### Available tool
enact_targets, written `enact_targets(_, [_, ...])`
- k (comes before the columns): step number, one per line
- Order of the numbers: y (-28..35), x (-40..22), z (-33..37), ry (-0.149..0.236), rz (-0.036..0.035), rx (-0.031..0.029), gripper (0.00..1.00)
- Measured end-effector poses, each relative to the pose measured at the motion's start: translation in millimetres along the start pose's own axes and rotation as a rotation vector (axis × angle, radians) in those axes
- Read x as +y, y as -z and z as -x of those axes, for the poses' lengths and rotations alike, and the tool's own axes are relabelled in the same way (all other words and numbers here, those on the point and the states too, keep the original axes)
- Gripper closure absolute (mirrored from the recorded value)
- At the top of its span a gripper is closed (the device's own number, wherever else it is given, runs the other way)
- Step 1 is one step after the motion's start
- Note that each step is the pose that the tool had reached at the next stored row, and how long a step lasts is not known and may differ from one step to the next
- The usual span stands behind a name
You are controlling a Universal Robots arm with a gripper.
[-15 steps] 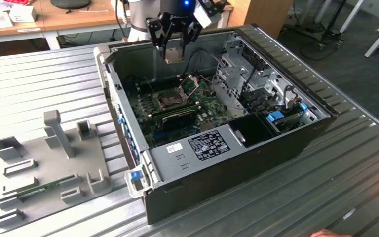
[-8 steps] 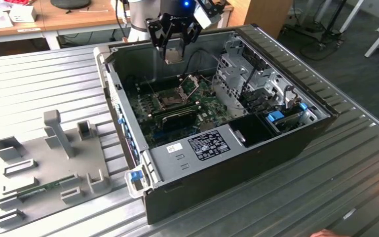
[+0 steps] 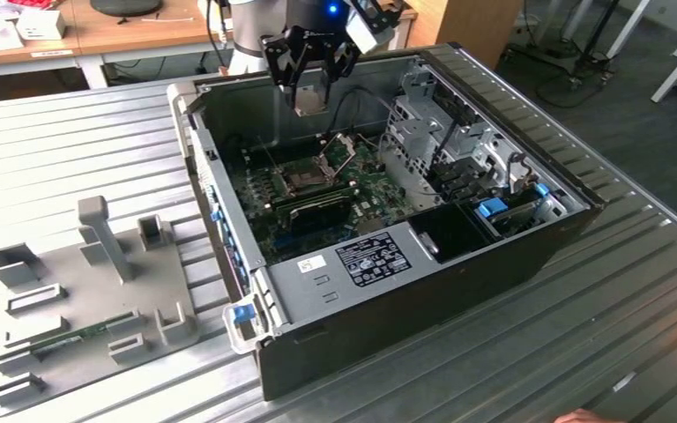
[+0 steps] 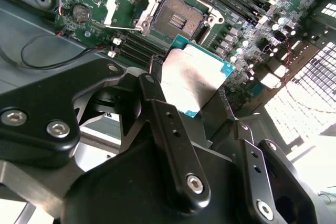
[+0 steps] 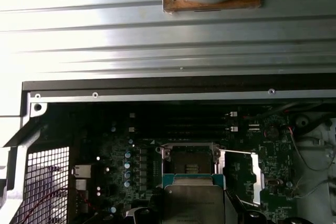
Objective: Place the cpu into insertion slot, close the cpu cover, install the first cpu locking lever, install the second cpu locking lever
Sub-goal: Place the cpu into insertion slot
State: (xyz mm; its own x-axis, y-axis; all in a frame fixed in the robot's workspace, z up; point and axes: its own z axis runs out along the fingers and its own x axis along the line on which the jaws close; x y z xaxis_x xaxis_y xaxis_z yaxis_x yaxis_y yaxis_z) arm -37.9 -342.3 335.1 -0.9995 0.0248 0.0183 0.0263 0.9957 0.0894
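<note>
1. Your gripper [image 3: 310, 81] hangs in the upper middle of the exterior view, above the open computer case [image 3: 457, 282]. Its jaws are clenched on the cpu [image 3: 307, 100].
2. In the second wrist view the cpu [image 4: 191, 77] is pinched by two opposite edges between the black fingers [image 4: 167, 124]. Its metal face is bare. That grip likely keeps the face and underside free, so the cpu can go down flat.
3. The insertion slot [image 3: 303, 182] lies near the centre of the exterior view, on the green motherboard [image 3: 368, 211]. It is below the gripper and well apart from the cpu. Both wrist views show its dark contact field [image 4: 176, 19] [image 5: 189, 162] uncovered, with nothing seated in it.
4. The cpu cover [image 3: 341, 150] is swung open. It stands just beside the slot, toward the exterior view's right, which leaves the opening free to take the cpu.
5. By my reading you are in the first step: the cpu is carried but not yet seated, and the cover is not yet closed. The state of the locking levers is unclear.
</note>
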Motion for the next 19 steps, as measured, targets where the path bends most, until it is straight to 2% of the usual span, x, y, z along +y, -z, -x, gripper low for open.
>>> enact_targets(19, [-5.8, -0.5, 0.1, 0.000, 0.0000, -0.0008, 0.46])
